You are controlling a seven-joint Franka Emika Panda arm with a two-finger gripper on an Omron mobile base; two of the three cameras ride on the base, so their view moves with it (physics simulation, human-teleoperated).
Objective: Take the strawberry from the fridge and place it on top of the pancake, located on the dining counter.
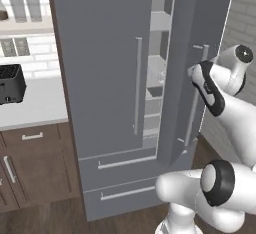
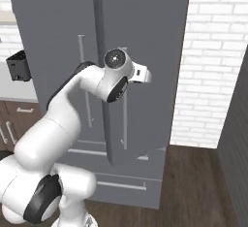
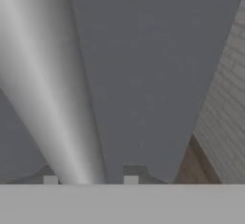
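Fridge door ajar, gripper astride its bar handle.
Toaster [image 1: 11,83] at nine o'clock on the counter [image 1: 35,105]; fridge [image 1: 102,78] centre, right door [image 1: 182,78] cracked open on pale shelves; gripper [image 3: 90,180] slightly spread, fingertips [image 3: 130,180] flanking the handle [image 3: 52,103].

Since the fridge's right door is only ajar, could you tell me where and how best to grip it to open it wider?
Grip the right door's long vertical bar handle around mid-height, coming straight at the door's front with the claw straddling the bar. It stands off the fridge door, leaving room for a finger behind it.
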